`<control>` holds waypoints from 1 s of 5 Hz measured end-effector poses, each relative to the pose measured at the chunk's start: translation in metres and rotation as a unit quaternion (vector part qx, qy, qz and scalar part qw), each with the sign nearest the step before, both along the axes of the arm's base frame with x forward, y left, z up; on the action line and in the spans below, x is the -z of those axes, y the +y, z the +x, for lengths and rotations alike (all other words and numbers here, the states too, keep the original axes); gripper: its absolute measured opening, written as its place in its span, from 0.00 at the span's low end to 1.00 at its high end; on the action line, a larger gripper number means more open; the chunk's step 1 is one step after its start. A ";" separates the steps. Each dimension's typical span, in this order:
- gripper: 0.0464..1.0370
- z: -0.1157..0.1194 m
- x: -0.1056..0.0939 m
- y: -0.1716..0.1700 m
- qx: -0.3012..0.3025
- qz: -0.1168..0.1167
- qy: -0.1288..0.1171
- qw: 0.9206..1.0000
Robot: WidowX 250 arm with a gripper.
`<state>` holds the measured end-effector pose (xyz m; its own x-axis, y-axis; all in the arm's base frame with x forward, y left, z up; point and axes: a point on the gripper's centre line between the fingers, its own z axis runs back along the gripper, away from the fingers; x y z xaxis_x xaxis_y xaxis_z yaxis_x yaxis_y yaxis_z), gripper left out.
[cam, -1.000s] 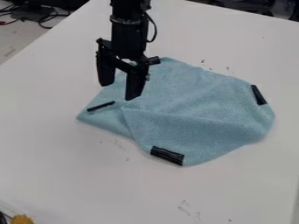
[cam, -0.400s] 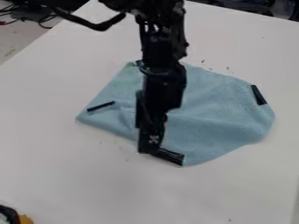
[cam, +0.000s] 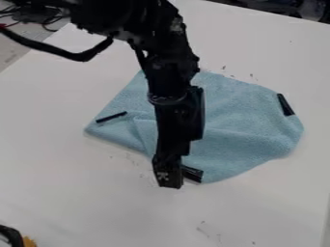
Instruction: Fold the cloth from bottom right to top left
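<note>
The gripper (cam: 169,179) hangs over the near edge of the blue cloth (cam: 238,130), just left of the black strip (cam: 193,174) on that edge, and hides part of the strip. The cloth lies rumpled, with a fold across its left-centre part. Another black strip (cam: 111,116) lies at its left corner, and a third (cam: 285,104) is at the right edge. The arm covers the middle of the cloth. From this angle I cannot tell whether the gripper touches the cloth.
The cloth lies on a white table (cam: 77,178). A dark object with a yellow-orange part (cam: 28,241) is at the bottom left corner. Cables (cam: 48,21) show beyond the table at the upper left. Small dark marks dot the tabletop.
From above the cloth's upper left, the gripper has come down the view to the near edge, beside the black strip. The dark object at the bottom left has shifted. The cloth looks much the same.
</note>
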<state>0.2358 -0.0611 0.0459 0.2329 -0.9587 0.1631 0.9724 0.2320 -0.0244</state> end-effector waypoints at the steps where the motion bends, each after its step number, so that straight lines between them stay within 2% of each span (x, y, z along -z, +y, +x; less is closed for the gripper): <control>1: 0.96 0.007 0.010 -0.005 0.028 -0.007 -0.016 0.999; 2: 0.96 0.013 0.021 -0.009 0.030 0.010 -0.020 0.999; 3: 0.96 0.016 0.028 -0.009 0.023 0.015 -0.041 0.999; 4: 0.96 0.013 0.038 -0.006 0.010 0.006 -0.048 0.999; 5: 0.95 0.015 0.042 -0.003 0.000 0.000 -0.068 0.998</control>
